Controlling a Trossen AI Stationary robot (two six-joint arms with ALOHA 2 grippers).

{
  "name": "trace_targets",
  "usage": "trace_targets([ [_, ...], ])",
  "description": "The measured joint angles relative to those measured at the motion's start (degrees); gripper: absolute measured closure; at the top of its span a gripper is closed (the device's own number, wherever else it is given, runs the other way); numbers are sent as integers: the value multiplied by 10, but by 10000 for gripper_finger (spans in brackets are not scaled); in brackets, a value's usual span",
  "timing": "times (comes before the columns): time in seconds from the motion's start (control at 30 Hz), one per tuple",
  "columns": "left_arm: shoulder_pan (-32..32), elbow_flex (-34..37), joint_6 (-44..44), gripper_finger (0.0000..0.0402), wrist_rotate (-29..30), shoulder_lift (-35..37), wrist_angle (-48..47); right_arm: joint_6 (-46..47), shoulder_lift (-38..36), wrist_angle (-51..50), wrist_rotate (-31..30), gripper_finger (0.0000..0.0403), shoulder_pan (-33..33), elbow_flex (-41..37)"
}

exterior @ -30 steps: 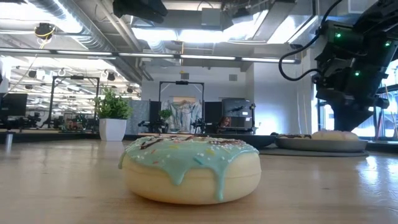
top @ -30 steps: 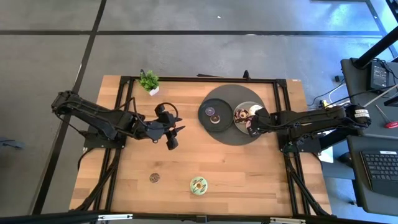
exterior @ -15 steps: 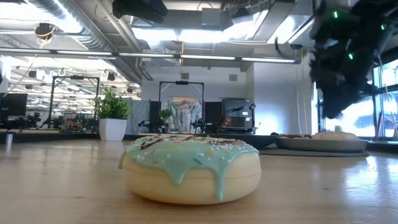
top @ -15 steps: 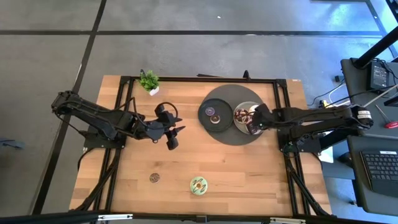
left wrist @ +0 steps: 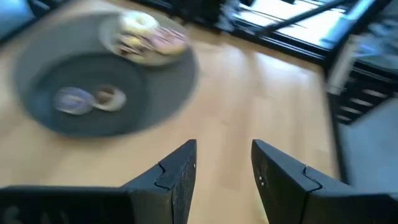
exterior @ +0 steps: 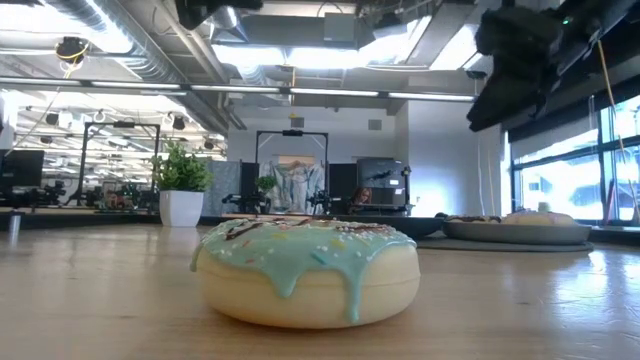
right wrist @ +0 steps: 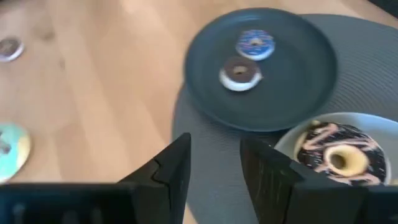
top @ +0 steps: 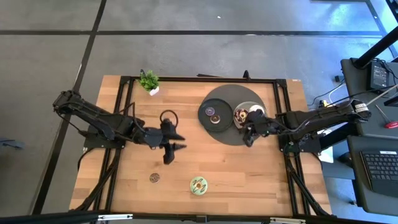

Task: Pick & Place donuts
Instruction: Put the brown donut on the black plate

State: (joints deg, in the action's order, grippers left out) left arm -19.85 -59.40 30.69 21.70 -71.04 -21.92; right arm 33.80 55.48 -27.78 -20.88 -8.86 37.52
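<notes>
A green-iced donut lies flat near the table's near edge and fills the low view. A brown mini lies to its left. A purple mini and a brown mini sit on a dark plate. A sprinkled chocolate donut and a cream one rest on a paler plate. My left gripper is open over bare wood at mid-table. My right gripper is open above the near edge of the round grey mat.
Both plates rest on the round grey mat in the far right part of the table. A small potted plant stands at the far edge, left of centre. Bare wood lies between the mat and the green donut. Beyond the table's right edge stands a desk with a keyboard.
My right gripper has moved left from over the paler plate and risen; the cream donut now shows uncovered on that plate. My left gripper has moved a little toward the near edge and turned.
</notes>
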Motion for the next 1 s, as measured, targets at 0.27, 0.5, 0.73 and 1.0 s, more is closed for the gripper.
trace_targets([
  [0.27, -82, 0, 103, 253, -39, -73, -4, -28, 0, 1, 0, 263, -50, 0],
  [0.5, -151, 1, 412, 250, -98, -123, -170, -39, 0, 1, 0, 263, -60, 0],
  [0.73, -201, 1, 684, 252, -124, -168, -240, -43, 0, 2, -19, 263, -60, 0],
  [1.0, -232, 1, 739, 250, -139, -214, -196, -43, 0, 4, -20, 263, -60, 0],
])
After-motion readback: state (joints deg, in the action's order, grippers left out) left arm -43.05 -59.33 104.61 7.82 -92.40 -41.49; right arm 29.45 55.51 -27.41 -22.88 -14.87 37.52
